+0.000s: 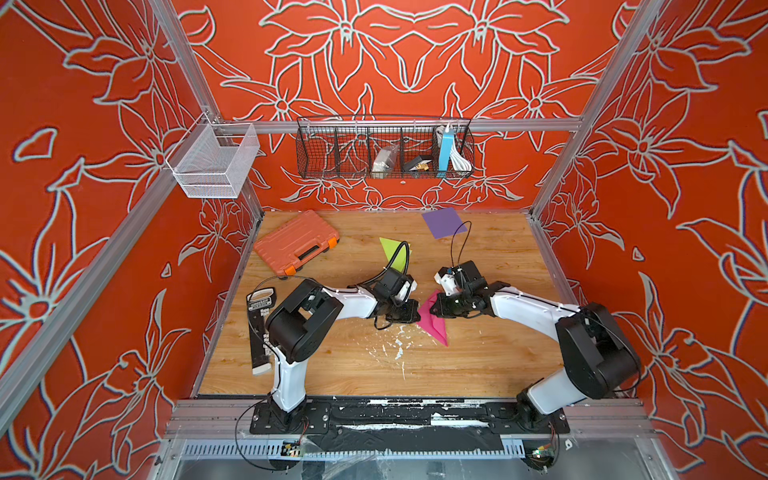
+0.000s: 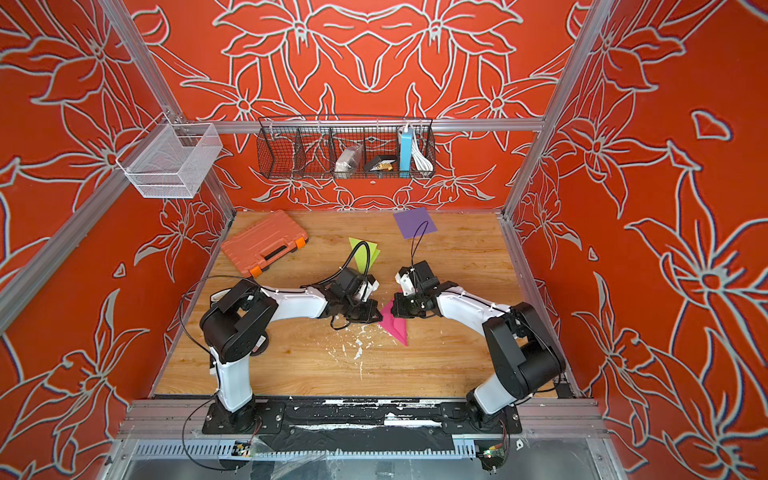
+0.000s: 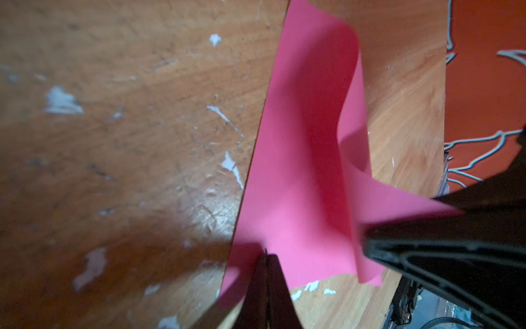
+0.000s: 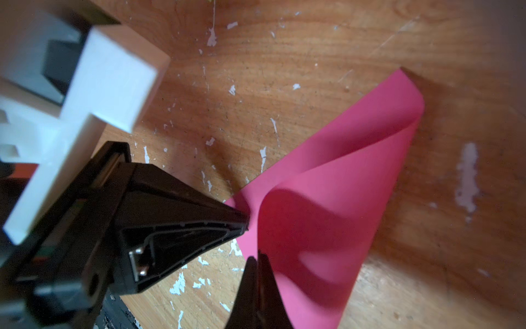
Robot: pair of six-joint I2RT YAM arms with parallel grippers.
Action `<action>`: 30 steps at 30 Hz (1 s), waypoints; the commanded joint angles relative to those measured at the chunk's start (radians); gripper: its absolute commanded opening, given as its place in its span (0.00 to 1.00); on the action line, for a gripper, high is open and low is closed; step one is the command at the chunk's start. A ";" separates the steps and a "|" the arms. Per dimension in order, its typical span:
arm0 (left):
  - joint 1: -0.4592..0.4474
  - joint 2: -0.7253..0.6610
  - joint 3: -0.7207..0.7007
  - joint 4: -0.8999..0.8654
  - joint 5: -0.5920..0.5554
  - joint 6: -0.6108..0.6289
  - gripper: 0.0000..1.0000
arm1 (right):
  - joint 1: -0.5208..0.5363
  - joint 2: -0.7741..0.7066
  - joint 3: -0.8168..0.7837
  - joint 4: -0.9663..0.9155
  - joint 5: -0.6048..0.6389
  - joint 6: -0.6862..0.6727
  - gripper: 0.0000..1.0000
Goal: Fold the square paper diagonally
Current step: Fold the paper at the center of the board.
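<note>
The pink paper [image 1: 435, 326] lies near the middle of the table [image 1: 490, 365], one corner curled up and over. The right end effector [image 4: 257, 260] is clamped on that raised corner. The left end effector [image 3: 266, 256], jaws together, rests on a flat corner nearby — seemingly pressing, not pinching.

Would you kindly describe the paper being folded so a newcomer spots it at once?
On the wooden table, look where the left arm and right arm nearly meet. The pink paper lies there, curled over itself, unlike the flat purple sheet by the back wall and the green paper farther back.
</note>
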 commanded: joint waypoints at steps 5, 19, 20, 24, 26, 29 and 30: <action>-0.001 0.024 -0.001 -0.040 -0.019 0.014 0.07 | 0.025 0.070 0.057 -0.022 -0.020 -0.022 0.03; -0.001 0.030 0.003 -0.040 -0.018 0.014 0.07 | 0.050 0.154 0.110 -0.072 0.014 -0.038 0.04; -0.001 0.031 0.004 -0.040 -0.018 0.014 0.07 | 0.051 0.158 0.115 -0.079 0.016 -0.039 0.04; -0.001 0.030 0.004 -0.041 -0.018 0.015 0.07 | 0.054 0.172 0.122 -0.087 0.029 -0.039 0.04; -0.001 0.030 0.004 -0.041 -0.020 0.016 0.07 | 0.056 0.176 0.124 -0.091 0.037 -0.040 0.04; -0.001 0.029 0.004 -0.042 -0.021 0.016 0.07 | 0.058 0.175 0.130 -0.103 0.051 -0.045 0.04; -0.001 0.028 0.003 -0.042 -0.021 0.015 0.07 | 0.060 0.176 0.133 -0.108 0.056 -0.048 0.04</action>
